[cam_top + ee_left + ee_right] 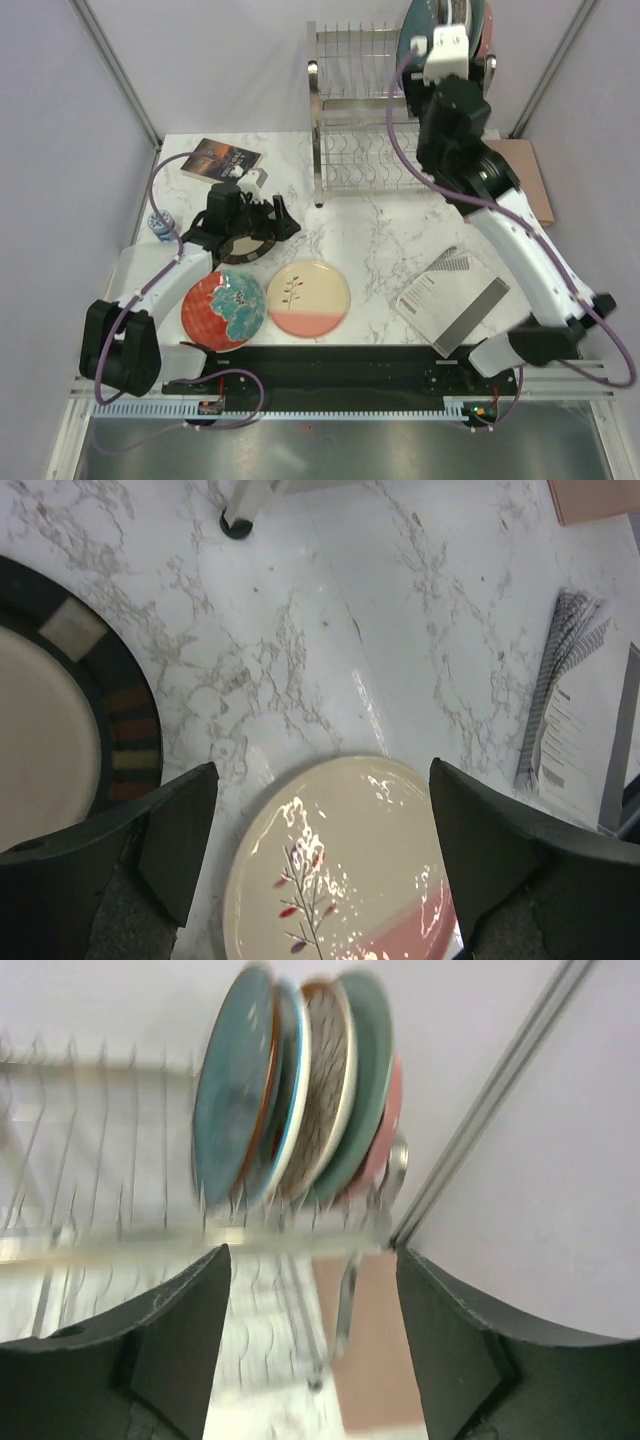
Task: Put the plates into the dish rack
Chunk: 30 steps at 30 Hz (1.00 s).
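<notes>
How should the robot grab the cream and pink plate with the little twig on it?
Probably by its thin rim, since the cream-and-pink plate lies flat on the table. Come from its far or right edge, where the marble is bare; the red plate crowds its left. The open left gripper is nearest.

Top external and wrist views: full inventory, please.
red plate: 1, red with teal flower, near left
cream plate: 1, cream and pink, beside it
dark plate: 1, brown, patterned rim, under left pincer
racked plates: about five, teal, brown, pink, rack's top right
dish rack: 1, silver, far centre
book: 1, dark, far left
cup: 1, blue-white, left edge
leaflet: 1, grey, near right
board: 1, brown, right of rack
left pincer: 1, black, open, over dark plate
right pincer: 1, black, open, facing racked plates
</notes>
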### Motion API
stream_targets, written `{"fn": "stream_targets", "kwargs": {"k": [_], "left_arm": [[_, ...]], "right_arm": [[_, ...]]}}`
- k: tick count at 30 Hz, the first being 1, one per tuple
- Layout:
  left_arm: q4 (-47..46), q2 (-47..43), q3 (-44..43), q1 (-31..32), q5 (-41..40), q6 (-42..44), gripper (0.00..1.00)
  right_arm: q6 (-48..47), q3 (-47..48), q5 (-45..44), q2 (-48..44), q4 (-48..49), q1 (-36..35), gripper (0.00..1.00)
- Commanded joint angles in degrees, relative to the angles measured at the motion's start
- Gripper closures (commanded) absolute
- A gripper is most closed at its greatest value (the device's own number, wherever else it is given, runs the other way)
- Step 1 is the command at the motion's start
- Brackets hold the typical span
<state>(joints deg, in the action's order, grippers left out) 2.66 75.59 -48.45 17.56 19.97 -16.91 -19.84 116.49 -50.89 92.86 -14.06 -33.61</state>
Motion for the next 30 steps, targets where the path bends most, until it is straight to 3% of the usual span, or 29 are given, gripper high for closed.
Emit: {"fn": "stream_targets", "kwargs": {"k": [1, 4, 6, 7, 8, 9, 11, 13, 15, 16, 17, 19, 24, 30], "left_arm": [[12.62, -2.64, 2.56, -0.25, 4.64, -5.23, 0.08], [12.56, -3.52, 6.86, -0.16, 5.79, -7.00, 0.11], [10.79, -4.05, 9.06, -0.16, 5.26, -7.53, 0.14], [10.62, -5.18, 9.33, -0.16, 4.74, -7.44, 0.15], [10.53, -5.97, 9.51, -0.16, 3.86, -6.66, 0.16], [10.53, -6.85, 9.25, -0.16, 3.33, -6.13, 0.16], [12.62, -9.22, 6.98, -0.25, 0.97, -3.85, 0.18], [14.21, -10.55, 5.04, -0.51, -0.54, -2.26, 0.19], [17.10, -11.69, 1.61, -0.86, -2.99, -0.15, 0.20], [18.16, -11.70, 0.47, -1.21, -4.13, 0.46, 0.21], [19.22, -11.52, -1.54, -1.48, -5.54, 1.69, 0.22], [20.81, -10.56, -2.96, -2.18, -6.25, 3.10, 0.28], [21.25, -9.24, -3.76, -3.32, -7.13, 2.41, 0.26], [20.99, -8.01, -3.50, -7.36, -7.05, -0.06, 0.24]], "right_arm": [[14.96, -18.45, 15.66, -16.52, -24.11, -1.02, 0.19], [18.51, -32.78, 28.26, -23.57, -27.42, -0.94, 0.13], [16.68, -41.66, 45.11, -25.70, -26.81, -0.94, 0.12], [12.41, -44.30, 58.58, -26.41, -26.28, -1.02, 0.20], [10.02, -48.94, 66.11, -26.41, -25.75, -1.02, 0.20], [9.12, -51.07, 70.80, -25.80, -23.40, -1.02, 0.19], [9.28, -55.55, 76.97, -22.39, -19.79, -1.20, 0.31], [6.32, -55.93, 80.06, -16.35, -17.23, -1.20, 0.55], [2.88, -56.37, 83.31, -13.51, -13.56, -1.11, 0.65], [2.26, -56.54, 84.46, -10.97, -12.66, -1.37, 0.89], [1.04, -55.94, 85.51, -9.29, -12.22, -1.72, 0.99], [-0.37, -54.79, 88.07, -3.86, -12.21, -3.38, 1.00], [-1.79, -48.73, 88.69, 5.91, -11.77, -7.17, 1.00], [0.41, -43.45, 81.40, 17.52, -11.25, -8.76, 1.00]]}}
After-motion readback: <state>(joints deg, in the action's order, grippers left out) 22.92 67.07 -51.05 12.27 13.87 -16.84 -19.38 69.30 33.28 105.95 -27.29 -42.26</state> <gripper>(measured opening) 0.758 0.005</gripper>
